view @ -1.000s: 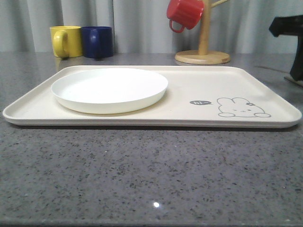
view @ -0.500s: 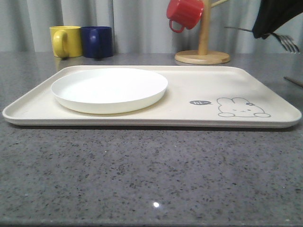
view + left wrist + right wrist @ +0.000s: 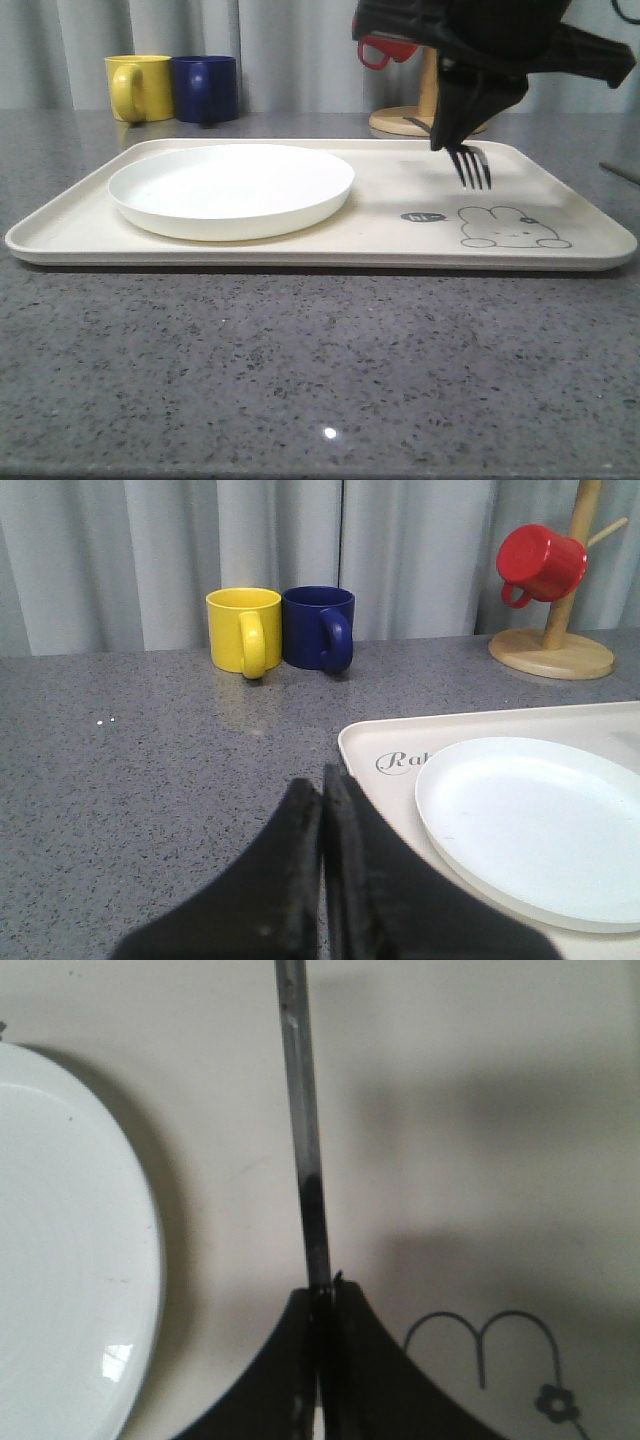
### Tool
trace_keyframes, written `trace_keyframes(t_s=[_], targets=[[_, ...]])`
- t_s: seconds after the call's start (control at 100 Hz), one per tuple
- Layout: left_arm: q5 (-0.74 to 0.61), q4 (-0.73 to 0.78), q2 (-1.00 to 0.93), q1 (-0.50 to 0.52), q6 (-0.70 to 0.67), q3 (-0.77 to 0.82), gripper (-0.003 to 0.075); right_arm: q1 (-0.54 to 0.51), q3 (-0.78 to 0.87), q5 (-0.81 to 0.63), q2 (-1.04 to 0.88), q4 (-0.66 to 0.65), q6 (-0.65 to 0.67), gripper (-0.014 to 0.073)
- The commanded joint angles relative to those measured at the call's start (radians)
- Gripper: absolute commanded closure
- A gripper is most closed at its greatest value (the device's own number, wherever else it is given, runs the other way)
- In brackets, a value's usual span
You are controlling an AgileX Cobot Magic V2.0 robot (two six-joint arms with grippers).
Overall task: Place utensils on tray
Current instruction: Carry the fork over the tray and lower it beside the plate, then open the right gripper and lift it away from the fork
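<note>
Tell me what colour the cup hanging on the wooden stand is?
Red. The cup shows best in the left wrist view.

Low front view; close wrist views

The black right tool (image 3: 322, 1300) is pinched on a slim shiny silver metal utensil handle (image 3: 302, 1130). Beneath lies the cream tray (image 3: 450, 1050) with part of a grey rabbit drawing (image 3: 490, 1345). The round white plate (image 3: 70, 1250) rests on the tray, beside the handle.
</note>
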Motion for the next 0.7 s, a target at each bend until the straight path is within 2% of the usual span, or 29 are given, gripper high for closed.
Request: trace_keyframes(t_s=[0.0,0.48,0.57,0.69], targets=[[-0.085,-0.002,0.005,-0.004,0.0,-0.028,0.0738,0.013,-0.036,-0.071,-0.018,-0.03,0.021,0.061],[-0.085,-0.002,0.005,-0.004,0.0,-0.028,0.0738,0.016,-0.036,-0.099,0.058,-0.029,0.046,0.0601],[-0.085,-0.002,0.005,-0.004,0.0,-0.028,0.0738,0.016,-0.036,-0.099,0.058,-0.029,0.046,0.0557],[-0.085,-0.002,0.005,-0.004,0.0,-0.028,0.0738,0.016,-0.036,-0.099,0.058,-0.029,0.046,0.0445]])
